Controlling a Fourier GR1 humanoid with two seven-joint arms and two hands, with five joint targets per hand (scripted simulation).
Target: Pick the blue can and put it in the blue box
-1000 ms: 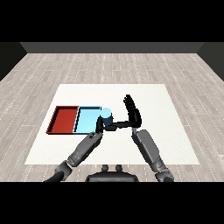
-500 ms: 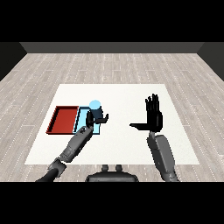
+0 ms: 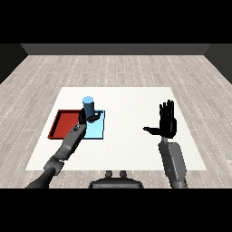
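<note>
With our left hand (image 3: 86, 118) curled round the blue can (image 3: 89, 107) over the blue tray (image 3: 96, 130) just left of the table's (image 3: 131, 97) middle, right hand (image 3: 166, 122) spread empty, tilting on release could topple it.

White table (image 3: 131, 97) bears red tray (image 3: 63, 124), blue tray (image 3: 96, 131).
</note>
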